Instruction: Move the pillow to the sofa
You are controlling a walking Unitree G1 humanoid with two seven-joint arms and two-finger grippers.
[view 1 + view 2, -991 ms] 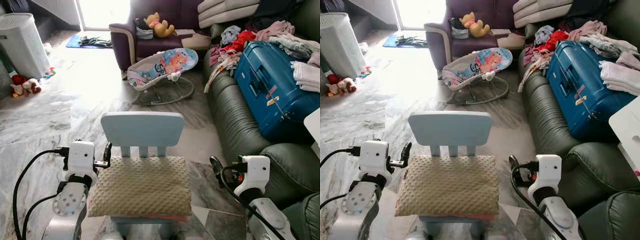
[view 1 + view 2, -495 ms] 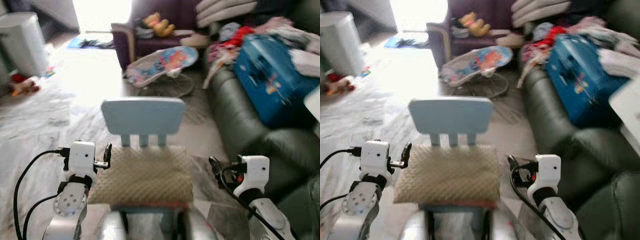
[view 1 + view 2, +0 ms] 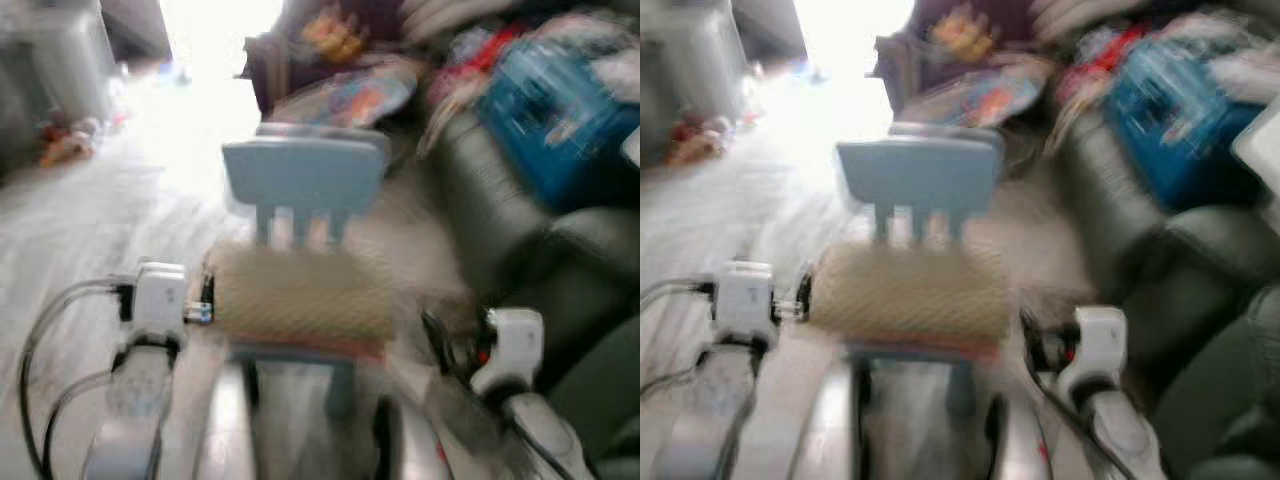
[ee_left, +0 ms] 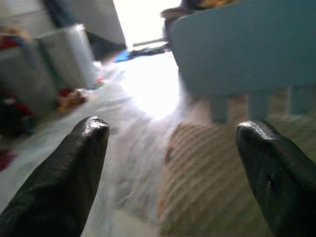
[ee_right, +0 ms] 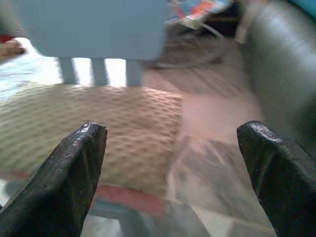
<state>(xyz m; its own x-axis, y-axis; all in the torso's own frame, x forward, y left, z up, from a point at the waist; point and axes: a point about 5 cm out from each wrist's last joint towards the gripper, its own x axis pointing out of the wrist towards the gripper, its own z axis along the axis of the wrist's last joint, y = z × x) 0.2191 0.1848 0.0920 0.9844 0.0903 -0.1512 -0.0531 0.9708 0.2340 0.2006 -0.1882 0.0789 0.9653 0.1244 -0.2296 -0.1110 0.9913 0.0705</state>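
On the small light-blue chair (image 3: 305, 180) at center, the beige textured pillow (image 3: 300, 292) is lying flat on the seat, covering it edge to edge; a red/pink layer is showing along its near edge. Head views are blurring heavily.

Containers: blue suitcase (image 3: 545, 125) is sitting on the dark green sofa (image 3: 500, 215) at right, closed, w/ clothes piled behind and beside it, detail too blurred. Grey bin-like object (image 3: 60, 55) is standing far left, contents can't tell.

L gripper (image 4: 173, 168) is sitting just beside the pillow's left edge, fingers (image 4: 64, 182) spread wide, holding nothing; in the wrist view one fingertip is over the floor, the other over the pillow. R gripper (image 5: 173, 173) is sitting off the pillow's right edge, near the sofa, fingers (image 5: 64, 182) also wide apart, empty; can't tell if either is touching the fabric.

Edges/room: chair back is blocking the pillow's far edge. Marble floor (image 3: 90, 230) is lying open on the left. On the right, a narrow floor strip is running between chair and sofa. A baby bouncer (image 3: 345, 95) is standing far behind the chair, near a purple armchair (image 3: 290, 55).
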